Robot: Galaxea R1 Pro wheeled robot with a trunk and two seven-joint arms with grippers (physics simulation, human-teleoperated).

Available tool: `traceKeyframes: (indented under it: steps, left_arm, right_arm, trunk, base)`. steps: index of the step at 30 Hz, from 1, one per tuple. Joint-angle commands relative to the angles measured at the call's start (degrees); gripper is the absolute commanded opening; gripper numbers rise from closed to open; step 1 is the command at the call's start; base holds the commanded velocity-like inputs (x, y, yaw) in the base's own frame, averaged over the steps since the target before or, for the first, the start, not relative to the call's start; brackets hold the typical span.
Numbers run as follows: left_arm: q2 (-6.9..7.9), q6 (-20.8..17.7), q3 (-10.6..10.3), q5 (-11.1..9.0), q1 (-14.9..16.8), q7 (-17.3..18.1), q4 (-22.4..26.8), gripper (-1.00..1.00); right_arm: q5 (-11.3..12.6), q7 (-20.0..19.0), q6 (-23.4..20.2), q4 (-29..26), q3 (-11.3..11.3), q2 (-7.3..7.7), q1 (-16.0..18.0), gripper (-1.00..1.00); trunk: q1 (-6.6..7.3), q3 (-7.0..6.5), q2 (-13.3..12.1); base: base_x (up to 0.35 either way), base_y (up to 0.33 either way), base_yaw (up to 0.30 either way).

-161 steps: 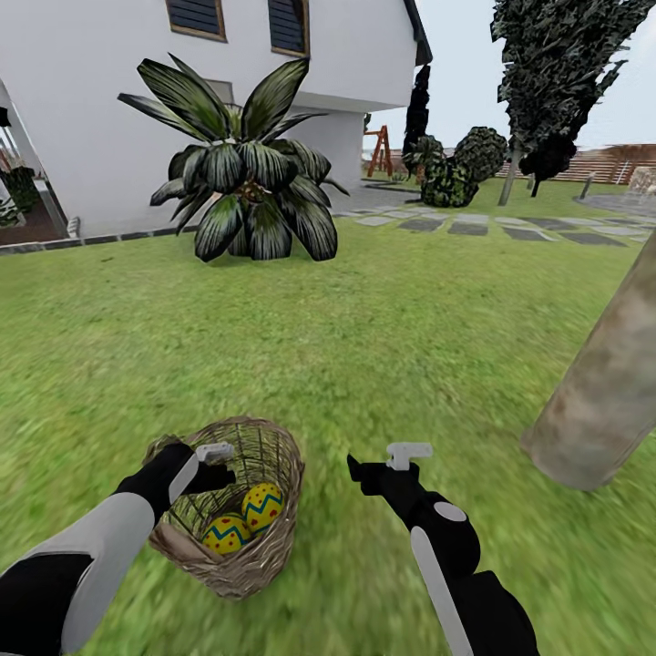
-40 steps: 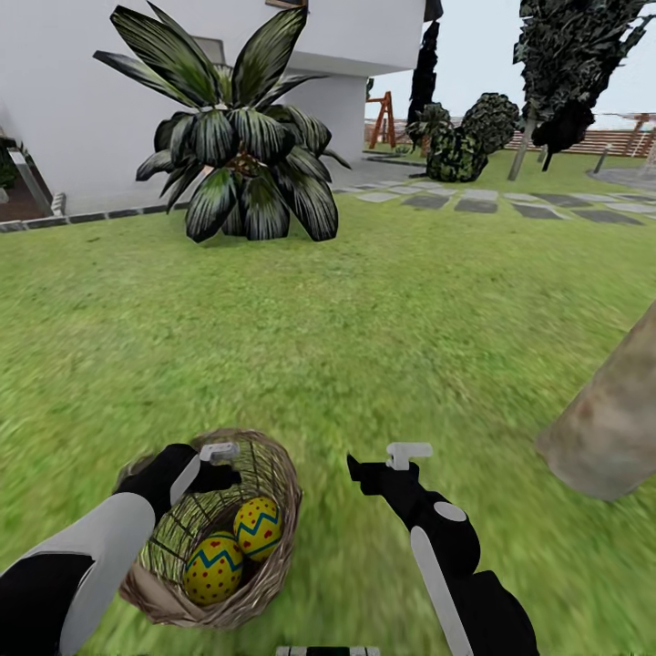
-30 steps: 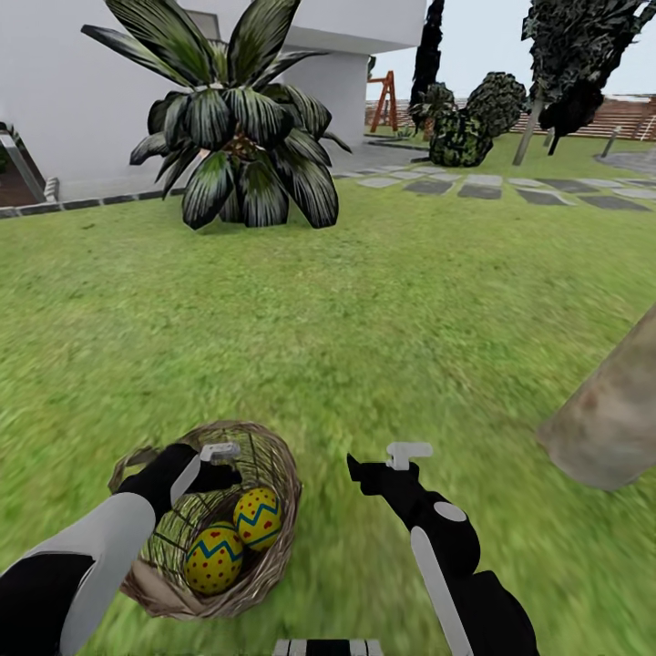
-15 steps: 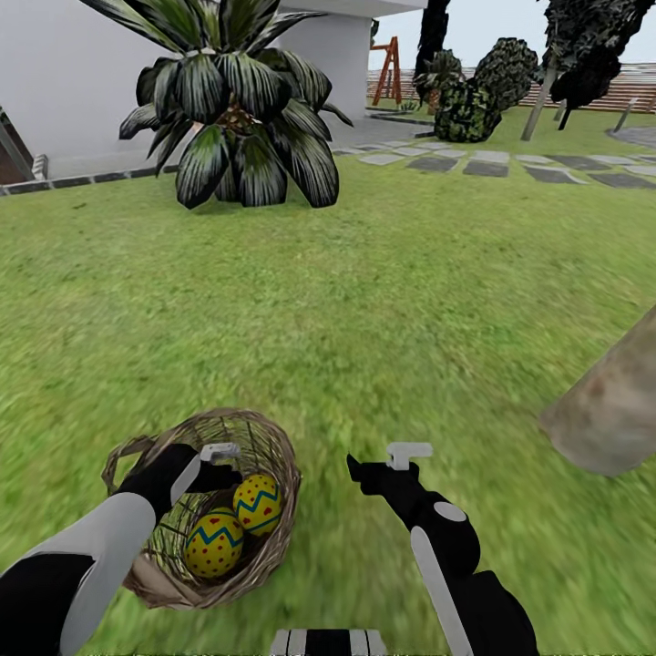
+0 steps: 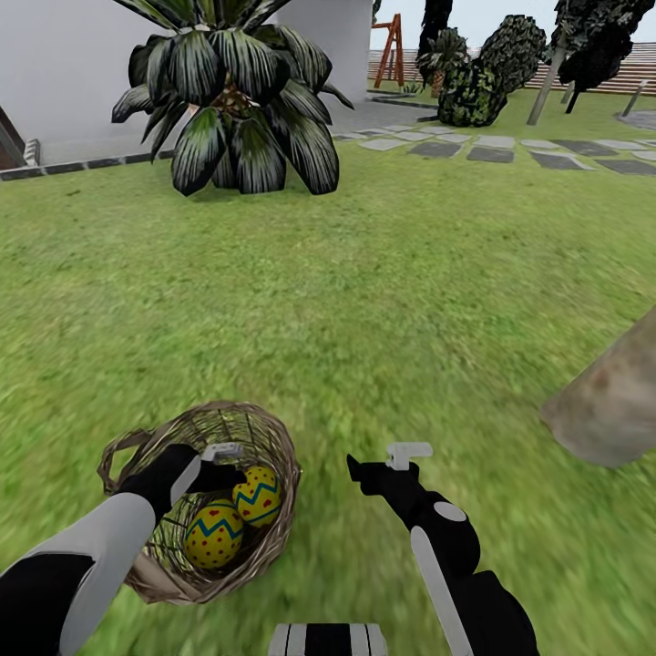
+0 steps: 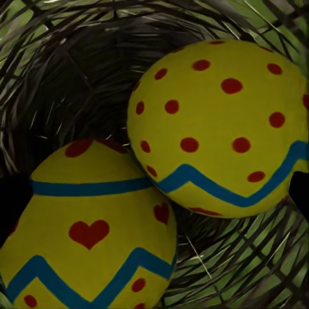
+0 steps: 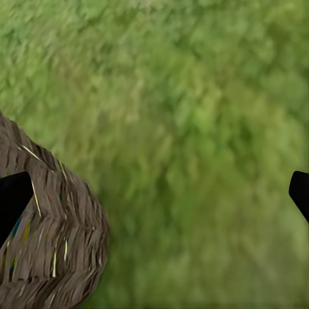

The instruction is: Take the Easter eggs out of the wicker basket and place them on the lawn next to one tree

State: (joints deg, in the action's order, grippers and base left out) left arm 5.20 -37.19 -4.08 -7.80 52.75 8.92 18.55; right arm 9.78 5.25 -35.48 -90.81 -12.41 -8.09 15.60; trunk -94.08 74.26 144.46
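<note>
The wicker basket [image 5: 137,446] stands on the lawn [image 5: 364,273] at the lower left. Two yellow Easter eggs with red dots and blue zigzags lie inside it, one egg [image 5: 259,497] toward the right wall and the other egg [image 5: 213,536] nearer me. My left gripper [image 5: 228,463] hangs open just above them inside the rim. In the left wrist view the dotted egg [image 6: 219,122] and the heart-marked egg [image 6: 90,238] sit between its spread fingertips [image 6: 13,199]. My right gripper [image 5: 383,461] is open over grass, right of the basket [image 7: 51,257]. The tree [image 5: 610,401] trunk rises at the right edge.
A short palm [image 5: 237,100] grows ahead on the left before the white house wall [image 5: 64,64]. Stone slabs [image 5: 492,153], dark shrubs [image 5: 474,82] and a wooden playset [image 5: 394,46] lie far back. Open grass stretches between basket and trunk.
The whole head view has shifted: palm and house slid up and out, and the basket rose slightly in the picture. Both arms keep the same pose, both grippers still open.
</note>
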Motion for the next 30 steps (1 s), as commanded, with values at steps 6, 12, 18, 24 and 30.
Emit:
traceKeyframes:
  steps: [6,12,18,24,30]
  left_arm:
    - [0.07,-0.2,-2.1,-0.7,0.0,0.4,0.1,1.0]
    - [0.07,0.5,-2.4,-0.7,0.0,0.6,0.2,1.0]
    - [0.06,1.5,-2.9,-0.7,0.0,0.7,0.2,1.0]
    - [0.07,1.8,-4.8,-0.7,0.0,0.7,0.5,1.0]
    - [0.07,1.9,-5.1,-0.7,0.0,0.7,0.7,1.0]
  right_arm:
    - [0.6,0.6,-0.2,-0.1,-0.1,0.0,0.0,1.0]
    - [0.6,0.6,-0.2,-0.1,-0.1,0.0,0.0,1.0]
    - [0.6,0.6,-0.3,-0.1,-0.1,0.0,0.0,1.0]
    - [0.6,0.6,-0.3,-0.1,-0.1,0.0,0.0,1.0]
    - [0.6,0.6,-0.2,-0.1,-0.1,0.0,0.0,1.0]
  trunk:
    - [0.01,0.04,0.0]
    - [0.01,0.04,0.0]
    - [0.01,0.04,0.0]
    - [0.01,0.04,0.0]
    - [-0.01,0.27,0.0]
  base:
    - [0.0,0.0,0.0]
    - [0.0,0.0,0.0]
    - [0.0,0.0,0.0]
    - [0.0,0.0,0.0]
    - [0.0,0.0,0.0]
